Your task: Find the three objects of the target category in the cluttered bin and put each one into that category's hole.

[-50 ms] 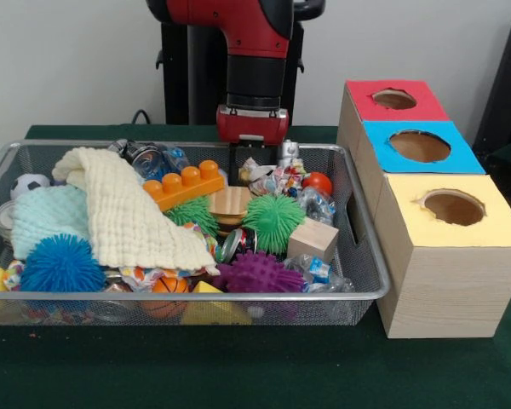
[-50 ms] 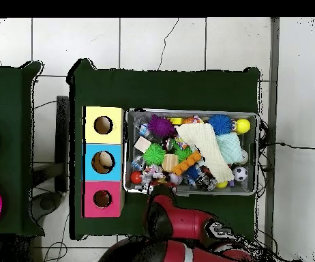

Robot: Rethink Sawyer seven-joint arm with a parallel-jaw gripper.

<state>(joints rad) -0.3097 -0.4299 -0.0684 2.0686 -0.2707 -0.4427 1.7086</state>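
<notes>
A wire bin [image 1: 196, 297] holds a jumble of toys. Among them are a blue spiky ball [image 1: 61, 264], a green spiky ball [image 1: 274, 221], a purple spiky ball [image 1: 258, 273], a wooden cube [image 1: 312, 238], a wooden disc [image 1: 230, 204], an orange studded block [image 1: 184, 182] and a cream cloth [image 1: 128, 217]. My gripper [image 1: 241, 162] hangs at the bin's far rim, its lower end hidden behind the toys. In the overhead view the gripper [image 2: 161, 192] sits at the bin's [image 2: 191, 111] robot-side edge, close to the red box.
Three boxes with round holes stand in a row beside the bin: red [image 1: 393, 100], blue [image 1: 419, 146], yellow [image 1: 453, 207]. A teal cloth [image 1: 47, 217], a soccer ball [image 1: 27, 184], a red ball [image 1: 318, 182] and a small basketball [image 1: 169, 285] also lie in the bin.
</notes>
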